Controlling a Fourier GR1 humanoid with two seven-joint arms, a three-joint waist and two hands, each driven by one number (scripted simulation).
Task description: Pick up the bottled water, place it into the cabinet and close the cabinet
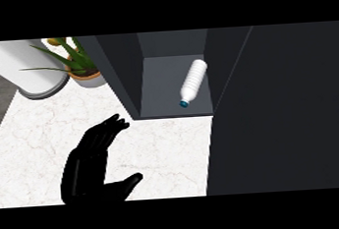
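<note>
The bottled water [193,82] is lying inside the cabinet [170,62]. The left hand [95,163], fingers straight, is hovering just before it. Closing should be done slowly, pushing the door [281,109] flat.

Bottle lying on its side inside the open cabinet, upper middle of the frame.

The bottled water [192,82] is a white, ribbed bottle with a small blue cap; it lies flat on the grey shelf floor of the cabinet [153,95], not upright. Its cap end points toward the lower edge of the frame, near the front lip of the shelf, and its base points up and slightly right, toward the back. It rests along the right side of the compartment, just beside the right inner wall. The cabinet is dark grey, and its door [281,104] stands open, filling the right of the frame.
</note>
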